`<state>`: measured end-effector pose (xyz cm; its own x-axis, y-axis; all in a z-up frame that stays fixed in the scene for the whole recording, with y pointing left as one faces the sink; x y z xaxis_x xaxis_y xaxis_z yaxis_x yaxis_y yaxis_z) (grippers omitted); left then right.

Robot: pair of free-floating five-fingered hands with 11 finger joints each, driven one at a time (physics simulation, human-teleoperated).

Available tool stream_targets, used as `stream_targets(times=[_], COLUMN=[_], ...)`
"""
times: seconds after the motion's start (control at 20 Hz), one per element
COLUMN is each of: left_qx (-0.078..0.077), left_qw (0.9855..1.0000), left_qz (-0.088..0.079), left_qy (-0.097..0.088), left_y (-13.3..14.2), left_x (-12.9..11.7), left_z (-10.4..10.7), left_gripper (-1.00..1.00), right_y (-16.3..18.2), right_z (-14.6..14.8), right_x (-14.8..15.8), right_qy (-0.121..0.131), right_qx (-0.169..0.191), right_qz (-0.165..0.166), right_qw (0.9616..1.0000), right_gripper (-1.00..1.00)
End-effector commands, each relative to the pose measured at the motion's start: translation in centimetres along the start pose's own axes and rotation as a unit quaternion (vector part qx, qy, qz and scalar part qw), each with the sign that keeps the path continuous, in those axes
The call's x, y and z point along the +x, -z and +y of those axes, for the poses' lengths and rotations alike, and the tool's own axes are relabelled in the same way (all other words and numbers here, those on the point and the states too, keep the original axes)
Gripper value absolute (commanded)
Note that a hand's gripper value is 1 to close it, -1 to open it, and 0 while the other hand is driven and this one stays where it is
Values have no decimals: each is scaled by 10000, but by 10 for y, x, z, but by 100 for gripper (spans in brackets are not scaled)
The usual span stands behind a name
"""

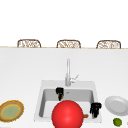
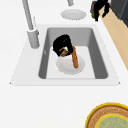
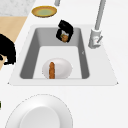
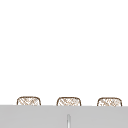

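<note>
A small brown item (image 3: 64, 38) is held in the curled fingers of the left hand (image 2: 62, 46), above the sink (image 2: 100, 62) near its faucet-side wall. A long brown roll (image 2: 75, 60) is already laid on the white plate (image 2: 62, 67) in the basin. The right hand (image 1: 95, 109), fingers curled on nothing, is kept by the sink's right edge.

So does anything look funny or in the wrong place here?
Yes. A long brown food piece lies on a white plate down inside the sink, an odd spot for food. The left hand hovers over the basin, curled round something small and brown.
</note>
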<state>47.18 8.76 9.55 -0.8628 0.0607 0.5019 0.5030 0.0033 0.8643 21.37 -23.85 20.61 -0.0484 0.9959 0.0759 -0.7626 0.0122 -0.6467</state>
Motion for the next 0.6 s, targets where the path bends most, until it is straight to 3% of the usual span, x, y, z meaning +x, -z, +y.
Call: stream_targets(times=[0.0,0.3,0.55], left_qx=[116,129,101], left_qw=[9995,9995,9995], left_qz=[177,231,194], left_qy=[-227,-158,-223], left_y=[-19,-46,-71], left_x=[11,27,42], left_z=[17,41,63], left_gripper=[100,100,100], right_y=[0,0,0], right_z=[0,0,0], right_x=[0,0,0], right_qy=[0,0,0], right_qx=[0,0,0], right_qz=[0,0,0], right_qw=[10000,10000,10000], right_gripper=[0,0,0])
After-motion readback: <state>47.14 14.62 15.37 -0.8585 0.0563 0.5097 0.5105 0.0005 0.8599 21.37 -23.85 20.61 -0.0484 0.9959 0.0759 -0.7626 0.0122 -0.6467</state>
